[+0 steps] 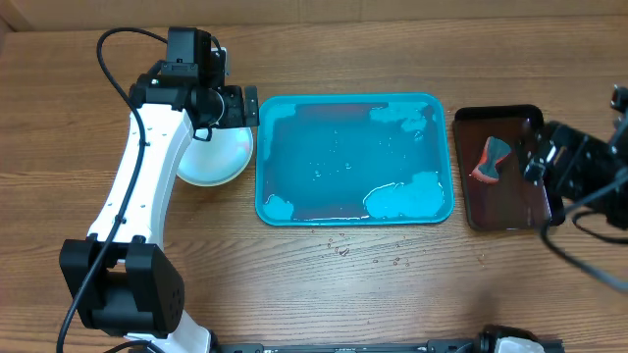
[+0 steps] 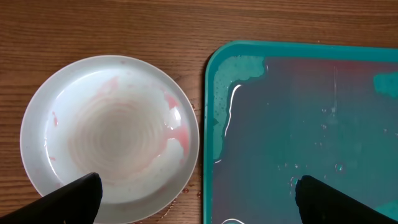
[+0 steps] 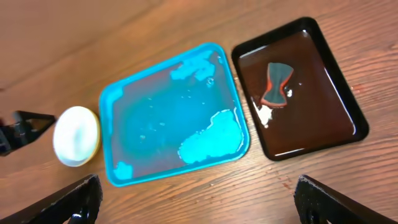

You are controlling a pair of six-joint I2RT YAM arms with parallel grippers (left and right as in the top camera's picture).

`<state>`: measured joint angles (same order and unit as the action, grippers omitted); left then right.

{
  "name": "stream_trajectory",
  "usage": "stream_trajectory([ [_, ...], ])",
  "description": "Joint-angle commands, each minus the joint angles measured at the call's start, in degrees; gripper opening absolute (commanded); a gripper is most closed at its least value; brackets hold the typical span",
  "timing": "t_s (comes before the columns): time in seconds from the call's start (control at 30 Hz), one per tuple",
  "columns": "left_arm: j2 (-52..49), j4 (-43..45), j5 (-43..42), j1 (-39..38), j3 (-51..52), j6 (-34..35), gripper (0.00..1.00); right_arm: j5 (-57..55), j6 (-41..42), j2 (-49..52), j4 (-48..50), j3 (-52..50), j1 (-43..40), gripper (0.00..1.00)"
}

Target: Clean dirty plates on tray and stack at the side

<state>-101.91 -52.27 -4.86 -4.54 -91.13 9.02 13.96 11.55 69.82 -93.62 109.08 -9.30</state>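
The plates (image 1: 218, 160) sit as a stack on the wood just left of the teal tray (image 1: 324, 147); how many are stacked I cannot tell. The top plate (image 2: 112, 137) is whitish with pink smears, and a yellow-green rim shows under it in the right wrist view (image 3: 76, 135). The tray (image 2: 211, 124) holds only a film of water and no plates. My left gripper (image 2: 199, 199) is open and empty, above the gap between the plates and the tray's left rim; in the overhead view it (image 1: 240, 104) is by the tray's far left corner. My right gripper (image 3: 199, 199) is open, empty and raised high at the right (image 1: 540, 157).
A smaller dark tray (image 1: 505, 196) lies right of the teal tray (image 3: 155, 106) and holds a red and grey sponge (image 1: 491, 159), also seen from the right wrist (image 3: 277, 84). Water droplets (image 1: 343, 245) dot the wood in front of the teal tray.
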Motion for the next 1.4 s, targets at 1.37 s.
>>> stream_trajectory([
  [1.37,0.02,0.17,0.42,0.02,-0.85,0.39,1.0,-7.91,-5.6,-57.51,96.61,-97.92,17.44,1.0],
])
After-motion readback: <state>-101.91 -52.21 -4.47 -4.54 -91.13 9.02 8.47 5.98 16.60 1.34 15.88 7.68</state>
